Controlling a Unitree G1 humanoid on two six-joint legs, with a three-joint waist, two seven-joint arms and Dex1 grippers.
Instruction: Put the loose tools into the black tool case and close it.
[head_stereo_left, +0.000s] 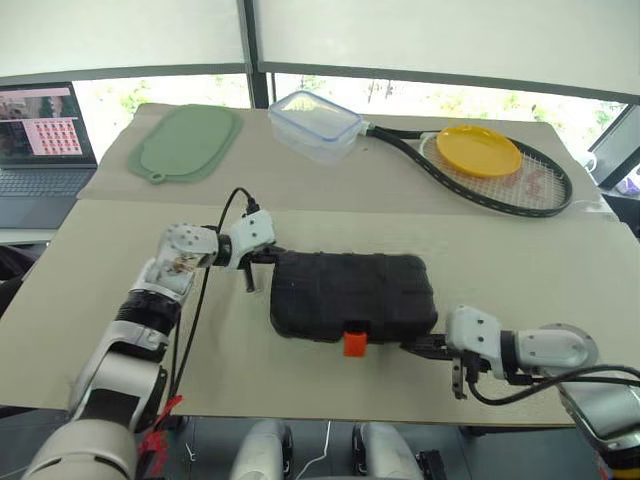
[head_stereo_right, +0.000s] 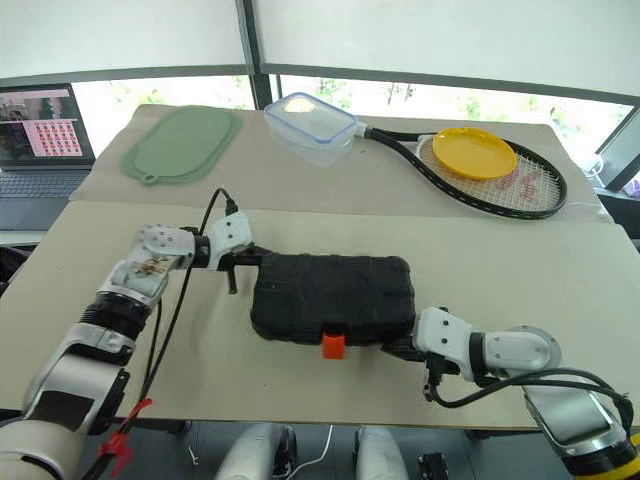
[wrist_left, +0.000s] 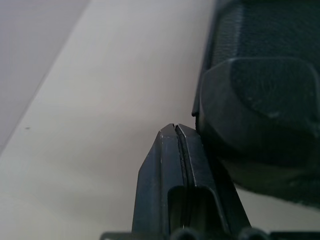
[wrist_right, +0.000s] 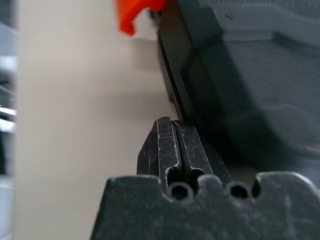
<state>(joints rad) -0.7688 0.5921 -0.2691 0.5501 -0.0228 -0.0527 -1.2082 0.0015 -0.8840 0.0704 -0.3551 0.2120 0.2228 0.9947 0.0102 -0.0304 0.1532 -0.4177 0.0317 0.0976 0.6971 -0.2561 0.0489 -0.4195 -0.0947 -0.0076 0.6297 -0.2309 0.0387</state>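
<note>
Nearest us, our right end effector (head_stereo_left: 428, 347) sits pressed together against the near right corner of the black tool case (head_stereo_left: 352, 296), which lies folded shut mid-desk (head_stereo_left: 120, 250). Our left end effector (head_stereo_left: 262, 258), also pressed together, touches its far left corner. We should turn the case counterclockwise from both corners, then snap down the orange latch (head_stereo_left: 355, 343).
</note>
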